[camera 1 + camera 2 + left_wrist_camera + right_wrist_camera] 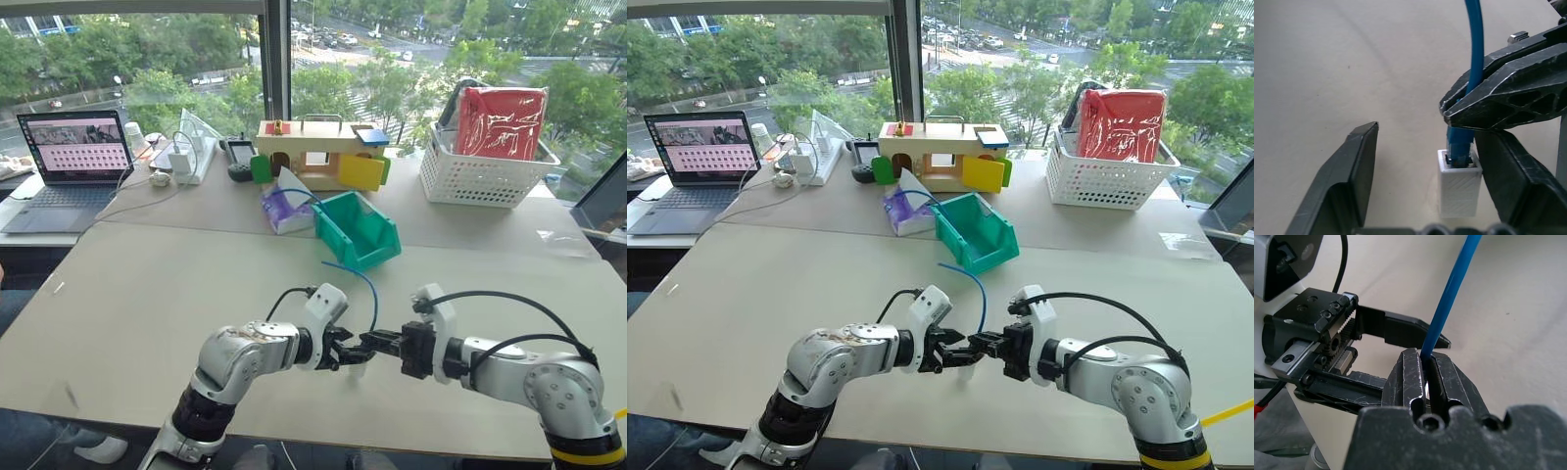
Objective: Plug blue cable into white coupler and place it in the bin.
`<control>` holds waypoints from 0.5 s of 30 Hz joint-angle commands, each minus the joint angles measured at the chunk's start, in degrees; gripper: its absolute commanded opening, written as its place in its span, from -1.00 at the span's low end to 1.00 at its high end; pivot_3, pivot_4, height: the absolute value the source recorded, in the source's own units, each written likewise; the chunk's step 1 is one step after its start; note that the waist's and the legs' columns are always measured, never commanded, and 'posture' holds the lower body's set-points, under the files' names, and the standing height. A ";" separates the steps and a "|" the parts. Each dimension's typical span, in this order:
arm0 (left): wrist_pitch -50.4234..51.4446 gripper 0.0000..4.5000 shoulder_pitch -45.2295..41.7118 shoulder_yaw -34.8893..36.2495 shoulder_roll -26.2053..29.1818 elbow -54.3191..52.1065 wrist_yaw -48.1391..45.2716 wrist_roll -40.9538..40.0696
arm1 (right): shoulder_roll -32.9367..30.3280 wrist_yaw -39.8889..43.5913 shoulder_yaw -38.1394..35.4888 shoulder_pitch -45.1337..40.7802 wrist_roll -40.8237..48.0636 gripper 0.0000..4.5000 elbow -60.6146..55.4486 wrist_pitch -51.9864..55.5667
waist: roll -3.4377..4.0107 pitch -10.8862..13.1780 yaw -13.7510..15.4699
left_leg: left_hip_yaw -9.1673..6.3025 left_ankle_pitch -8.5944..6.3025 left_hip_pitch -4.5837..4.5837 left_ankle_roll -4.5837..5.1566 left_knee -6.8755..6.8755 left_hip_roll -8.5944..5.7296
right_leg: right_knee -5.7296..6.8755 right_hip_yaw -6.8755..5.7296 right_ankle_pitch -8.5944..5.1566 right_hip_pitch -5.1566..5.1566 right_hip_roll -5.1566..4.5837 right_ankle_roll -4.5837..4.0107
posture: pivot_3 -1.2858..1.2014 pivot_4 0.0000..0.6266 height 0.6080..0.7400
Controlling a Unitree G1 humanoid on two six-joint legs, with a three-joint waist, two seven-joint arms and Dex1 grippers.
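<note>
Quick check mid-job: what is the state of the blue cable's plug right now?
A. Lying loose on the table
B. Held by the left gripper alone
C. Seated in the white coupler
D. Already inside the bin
C: the blue cable, pinched by the right gripper, ends inside the white coupler, which sits between the left gripper's open fingers.

The two head views look forward and down from above the arms, taking in the whole table [147, 294], the bin [358, 230] mid-table and the windows beyond; they share almost the same field, slightly offset sideways. The left wrist view looks from very close along the left gripper [1425, 161] at the white coupler [1459, 188]. The right wrist view looks as closely along the right gripper [1427, 364]. Both wrist views share the blue cable [1449, 293] and each other's fingers.
</note>
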 commanded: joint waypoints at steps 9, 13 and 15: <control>-1.08 0.99 3.50 11.98 13.71 -9.25 -15.08 -12.79 | -10.84 -7.57 -9.47 -10.58 14.28 -1.00 6.74 1.19 | 0.46 0.79 -0.63 | 0.04 0.00 -0.66 0.02 0.41 -0.16 | 0.75 0.08 0.03 -0.81 -0.03 0.15 | 0.03 -0.52 1.00; -6.20 0.99 4.60 13.65 20.33 -9.76 -22.44 -13.83 | -11.70 -6.27 -9.74 -21.10 9.98 -1.00 13.82 -1.14 | 0.45 1.22 -0.69 | 0.16 0.04 -0.64 0.02 0.60 -0.14 | 0.84 0.06 0.04 -0.77 0.05 0.13 | 0.03 -0.52 1.00; -12.34 0.99 5.38 14.29 22.60 -9.73 -25.42 -11.68 | -9.52 -3.58 -7.50 -29.08 3.95 -1.00 19.01 -4.98 | 0.50 1.39 -1.07 | 0.21 0.09 -0.66 0.01 0.65 -0.14 | 0.84 0.11 0.05 -0.78 0.03 0.14 | 0.03 -0.52 1.00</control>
